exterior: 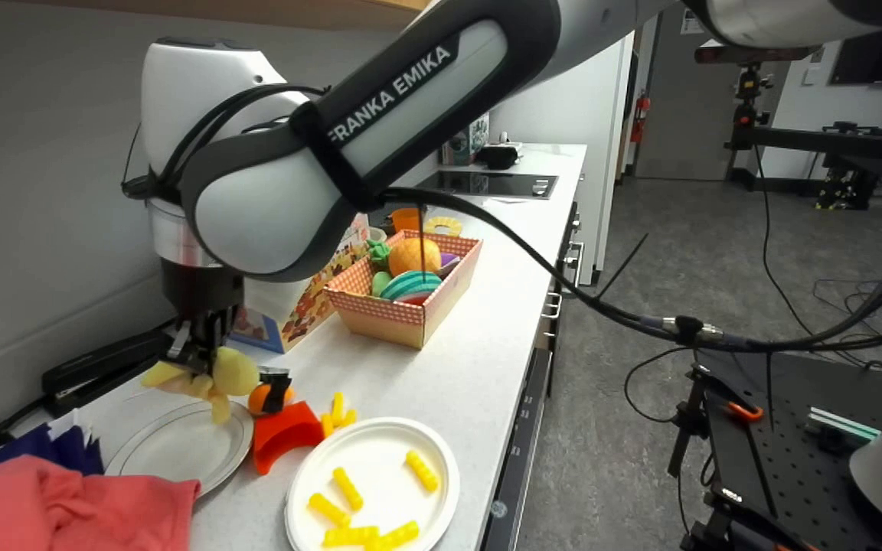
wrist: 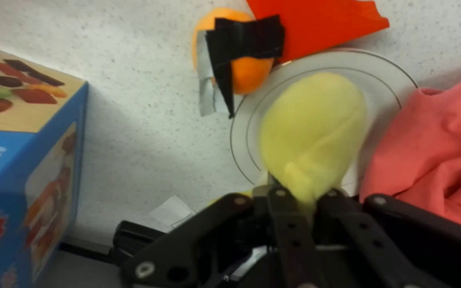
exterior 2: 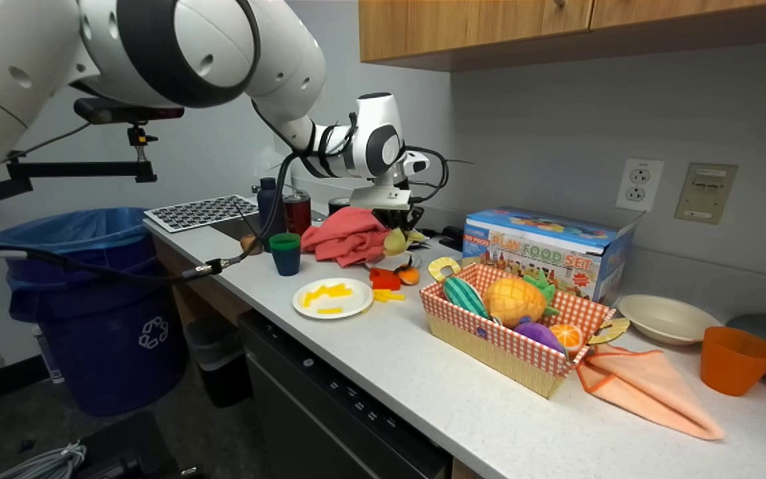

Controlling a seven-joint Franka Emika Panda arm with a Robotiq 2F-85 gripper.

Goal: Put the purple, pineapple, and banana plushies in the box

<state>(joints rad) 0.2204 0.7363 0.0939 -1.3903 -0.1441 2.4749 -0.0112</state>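
Pale yellow, soft fabric makes up the banana plush (wrist: 314,120), which the black metal end effector (wrist: 306,196) grips with its jaws closed down to a narrow gap. In an exterior view the plush hangs with its flaps spread over a pale round plate (exterior: 173,451) with thin dark rings; whether the lowest flap touches it cannot be told. Just beside that plate lie an orange round object (wrist: 250,74) crossed by black and silver strips and a bright red folded holder (exterior: 288,428). Crinkled yellow sticks (exterior: 338,405) lie near the holder, and five more rest on a white round plate (exterior: 383,451). Crumpled coral-red cloth (exterior: 66,505) reaches the pale plate's edge.

Well apart from the end effector, an open box (exterior 2: 489,358) with red-and-white gingham lining and straw-coloured sides stands on the speckled white tabletop (exterior 2: 383,346). Inside it sit the orange-yellow pineapple plush (exterior 2: 514,301) with green leaves, the rounded purple plush (exterior 2: 540,336), an orange fruit slice (exterior 2: 567,337) and a teal-striped melon wedge (exterior 2: 465,296). Behind it, near the wall, stands a blue printed cardboard carton (exterior 2: 536,256); beside it lies a peach-coloured cloth (exterior 2: 655,396).
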